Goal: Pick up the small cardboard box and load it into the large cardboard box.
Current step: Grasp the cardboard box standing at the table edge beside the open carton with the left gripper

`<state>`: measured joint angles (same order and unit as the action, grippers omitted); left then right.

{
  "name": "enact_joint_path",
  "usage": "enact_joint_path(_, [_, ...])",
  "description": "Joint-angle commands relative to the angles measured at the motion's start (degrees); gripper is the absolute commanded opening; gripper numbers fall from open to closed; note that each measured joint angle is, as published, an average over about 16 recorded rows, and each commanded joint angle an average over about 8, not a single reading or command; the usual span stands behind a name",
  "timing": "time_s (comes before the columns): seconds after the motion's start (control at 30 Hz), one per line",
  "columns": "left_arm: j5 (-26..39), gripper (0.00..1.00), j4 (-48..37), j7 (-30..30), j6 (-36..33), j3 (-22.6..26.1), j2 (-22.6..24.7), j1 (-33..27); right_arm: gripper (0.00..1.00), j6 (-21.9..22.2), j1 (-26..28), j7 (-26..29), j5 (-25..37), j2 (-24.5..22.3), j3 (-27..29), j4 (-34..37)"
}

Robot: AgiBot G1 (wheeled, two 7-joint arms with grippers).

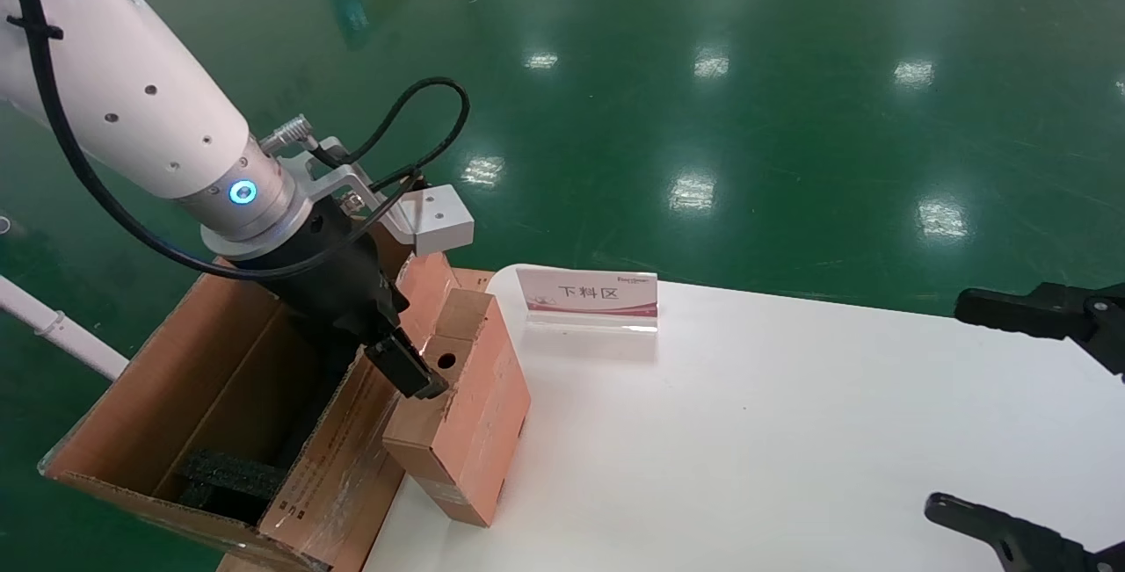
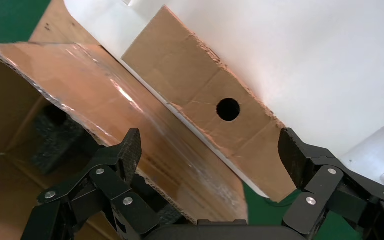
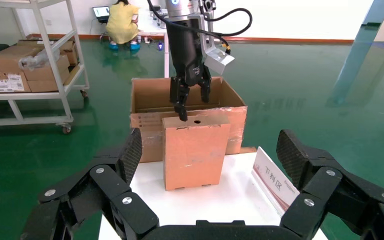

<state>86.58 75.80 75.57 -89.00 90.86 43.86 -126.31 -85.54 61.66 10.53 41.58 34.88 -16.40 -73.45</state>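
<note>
Cardboard: one small cardboard box point(image 1: 461, 409), one large cardboard box point(image 1: 220, 396) | left gripper point(image 2: 207, 155) jaws released

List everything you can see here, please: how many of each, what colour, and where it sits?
small cardboard box: one, brown, upright at the white table's left edge, against the big carton.
large cardboard box: one, brown, taped, open, left of the table.
foam blocks: black, inside the large carton.
sign: one, white and red, at the table's far edge.
table: one, white.
floor: green, glossy.
left gripper: black, open, over the small box's top.
right gripper: black, open, at the table's right side.
</note>
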Motion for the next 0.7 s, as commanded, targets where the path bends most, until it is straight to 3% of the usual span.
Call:
enact_joint_path(0.03, [-0.26,1.00,-0.50,-0.24,-0.13,-0.01,0.09,0.05,1.00,0.00,0.00,0.00,0.00,0.00,0.00,0.01])
enact_joint_path(0.7, [-7.36,1.00,-6.90,5.37,-0.51,6.87,5.14,-1.31,1.00,0.01,0.04,-0.05,-0.05,-0.02,-0.08,0.04])
